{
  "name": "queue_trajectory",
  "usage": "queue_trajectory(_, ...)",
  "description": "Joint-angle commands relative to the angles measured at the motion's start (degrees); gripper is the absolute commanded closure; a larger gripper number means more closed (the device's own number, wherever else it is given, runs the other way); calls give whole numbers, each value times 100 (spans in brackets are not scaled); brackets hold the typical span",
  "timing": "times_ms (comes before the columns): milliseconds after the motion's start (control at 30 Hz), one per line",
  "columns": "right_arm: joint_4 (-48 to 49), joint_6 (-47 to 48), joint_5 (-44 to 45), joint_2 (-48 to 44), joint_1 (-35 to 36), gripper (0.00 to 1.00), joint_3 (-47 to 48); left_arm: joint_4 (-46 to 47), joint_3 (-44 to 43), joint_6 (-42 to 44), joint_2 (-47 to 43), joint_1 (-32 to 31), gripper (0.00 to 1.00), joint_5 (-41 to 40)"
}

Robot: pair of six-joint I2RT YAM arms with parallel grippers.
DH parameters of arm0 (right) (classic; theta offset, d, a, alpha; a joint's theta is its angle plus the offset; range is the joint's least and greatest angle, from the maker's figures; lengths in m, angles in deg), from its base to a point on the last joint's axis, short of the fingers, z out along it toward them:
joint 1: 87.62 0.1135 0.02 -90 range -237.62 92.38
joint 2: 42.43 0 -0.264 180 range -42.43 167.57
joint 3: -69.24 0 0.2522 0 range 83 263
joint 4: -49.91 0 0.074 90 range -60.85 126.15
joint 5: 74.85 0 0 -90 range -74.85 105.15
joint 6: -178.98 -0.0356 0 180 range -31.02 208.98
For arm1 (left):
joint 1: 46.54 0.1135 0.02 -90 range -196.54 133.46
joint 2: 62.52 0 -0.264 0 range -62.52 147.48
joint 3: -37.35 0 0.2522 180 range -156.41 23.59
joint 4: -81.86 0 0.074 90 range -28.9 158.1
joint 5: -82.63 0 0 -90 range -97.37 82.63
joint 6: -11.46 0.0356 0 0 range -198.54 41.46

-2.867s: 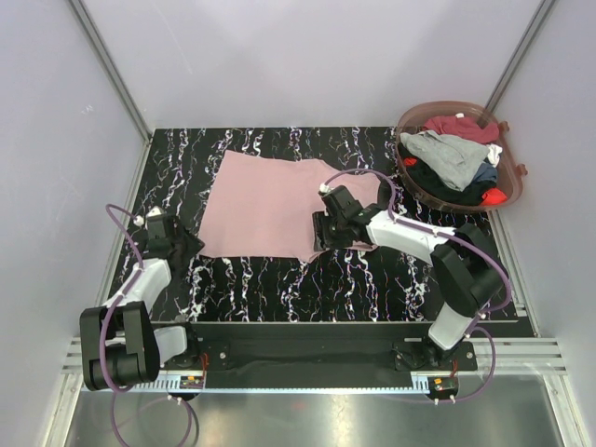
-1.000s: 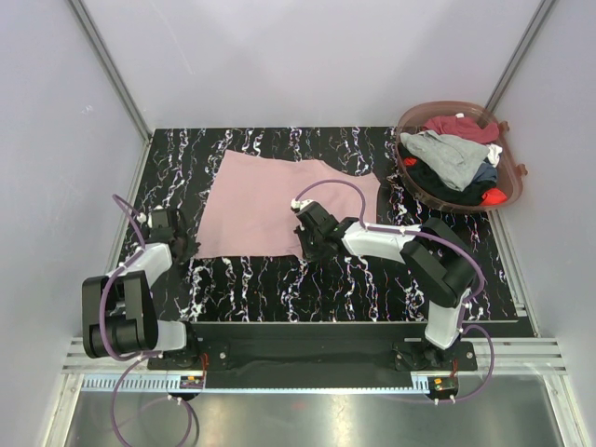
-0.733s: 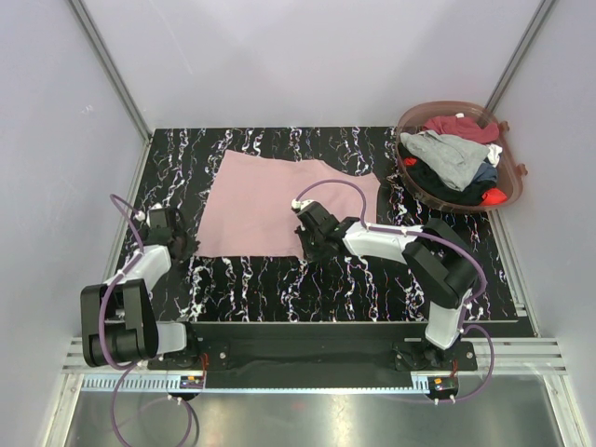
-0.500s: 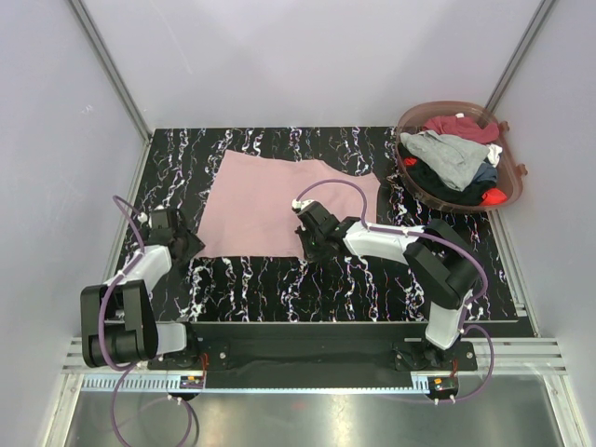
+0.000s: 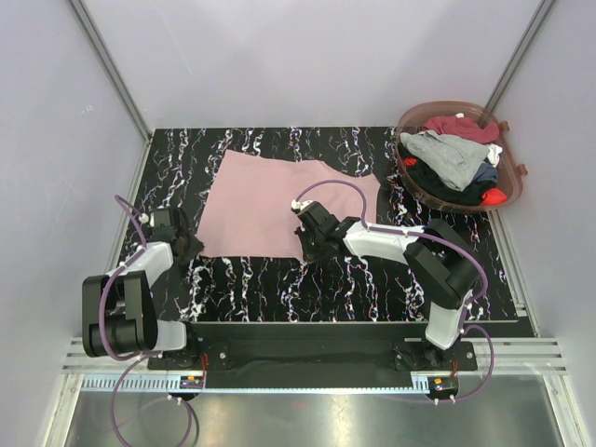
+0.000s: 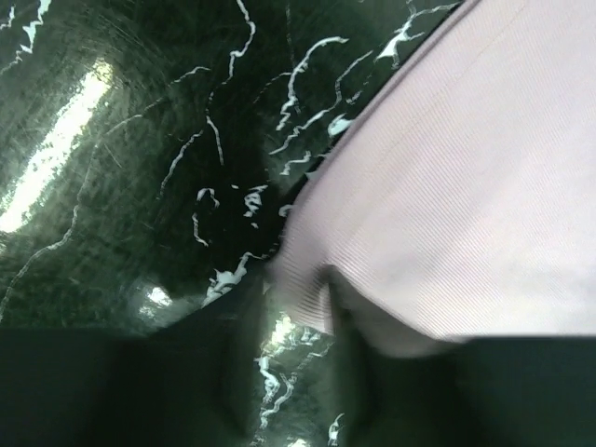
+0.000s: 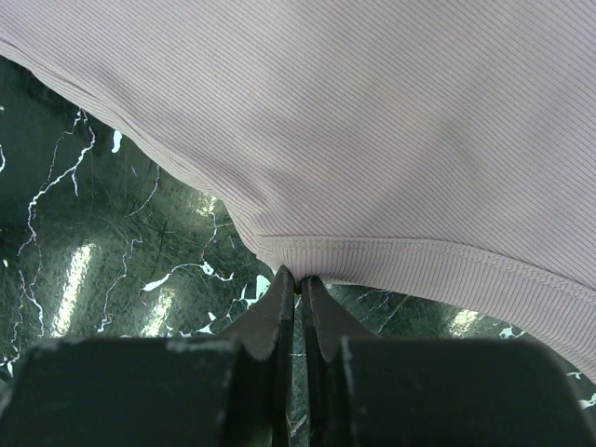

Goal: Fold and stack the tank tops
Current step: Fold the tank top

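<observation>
A dusty pink tank top (image 5: 279, 200) lies spread flat on the black marbled table (image 5: 372, 279). My right gripper (image 5: 307, 244) is shut on its near hem, which is pinched between the tips in the right wrist view (image 7: 298, 277) with the pink ribbed cloth (image 7: 372, 121) filling the frame above. My left gripper (image 5: 186, 244) is at the near left corner of the top. In the left wrist view the left gripper (image 6: 294, 279) has its dark fingers a narrow gap apart, and the cloth corner (image 6: 307, 293) lies between the tips, blurred.
A round brownish plastic basket (image 5: 514, 186) stands at the far right. It holds grey (image 5: 452, 154), maroon (image 5: 461, 126), black (image 5: 447, 182) and red (image 5: 494, 196) tops. Pale walls enclose the table on three sides.
The left gripper shifted slightly at the cloth's near left corner and its jaws went from wider open to narrower. The right gripper slid left along the hem earlier and has held still since.
</observation>
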Motion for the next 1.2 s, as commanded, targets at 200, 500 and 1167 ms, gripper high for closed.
queue_trajectory(200,-23,-2,-30,-282,62,97,111,280,54,133,-186,-61,100,323)
queue_trajectory(500,-647,-19,303,-264,61,99,620,-203,-569,326,-223,-79,100,148)
queue_trajectory(1167,-1491,16,665,351,-510,100,1843,-476,-2468,-16,1333,-70,100,587)
